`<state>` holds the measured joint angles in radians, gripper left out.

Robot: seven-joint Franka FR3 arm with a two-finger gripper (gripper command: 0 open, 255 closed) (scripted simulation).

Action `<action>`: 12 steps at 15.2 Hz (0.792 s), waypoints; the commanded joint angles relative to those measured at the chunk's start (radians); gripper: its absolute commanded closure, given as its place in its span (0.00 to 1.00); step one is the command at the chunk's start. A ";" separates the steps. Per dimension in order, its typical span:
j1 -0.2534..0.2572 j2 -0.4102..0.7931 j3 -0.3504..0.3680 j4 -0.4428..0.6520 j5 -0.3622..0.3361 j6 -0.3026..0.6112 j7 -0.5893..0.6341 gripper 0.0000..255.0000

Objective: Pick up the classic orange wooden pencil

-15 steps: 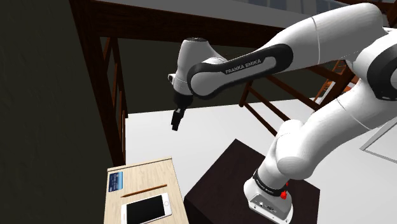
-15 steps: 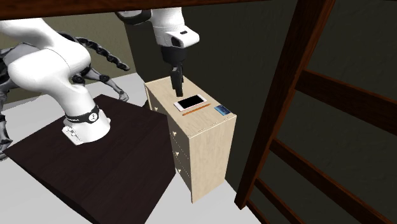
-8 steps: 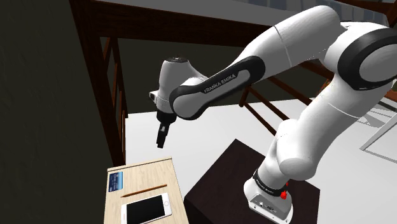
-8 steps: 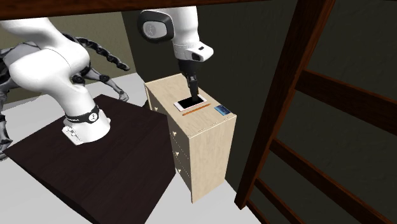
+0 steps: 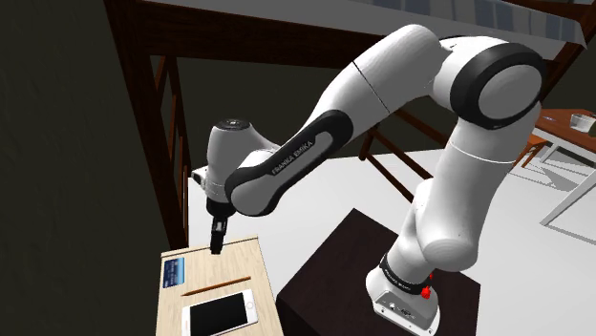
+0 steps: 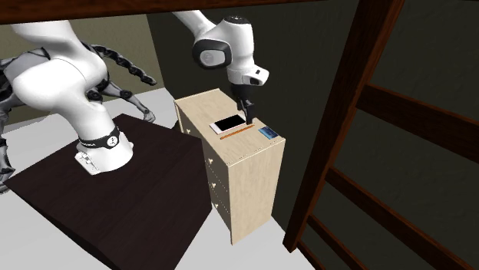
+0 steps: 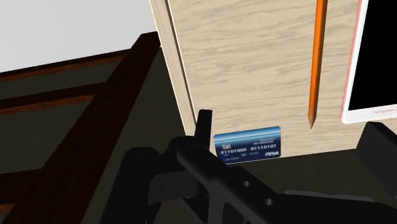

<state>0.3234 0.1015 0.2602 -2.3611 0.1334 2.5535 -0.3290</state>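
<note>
The wrist view picks out the dark sharpened tip of the slim orange wooden pencil (image 7: pixel 316 60). The second exterior view shows the drawer knobs of the pale wooden cabinet (image 6: pixel 246 184) under it. The white arm (image 5: pixel 382 86) arches over with its wrist bent down, jaws spread and empty, above and near the flat white smartphone (image 5: pixel 222 313). The pencil lies just beside the smartphone, parallel to its long edge, with its tip towards the blue bank card (image 7: pixel 249 145).

White arm (image 5: pixel 401 86) reaching out and bending downward, black gripper (image 5: pixel 217 245) pointing down (fingers (image 7: pixel 203 124) standing apart)
</note>
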 commanded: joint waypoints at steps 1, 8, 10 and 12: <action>0.017 0.066 0.014 0.032 -0.011 0.035 -0.010 0.00; 0.092 0.282 0.046 0.163 -0.071 0.120 -0.026 0.00; 0.105 0.321 0.045 0.183 -0.083 0.139 -0.027 0.00; 0.110 0.345 0.039 0.185 -0.089 0.160 -0.025 0.00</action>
<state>0.4308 0.4321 0.3014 -2.1773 0.0475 2.7007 -0.3540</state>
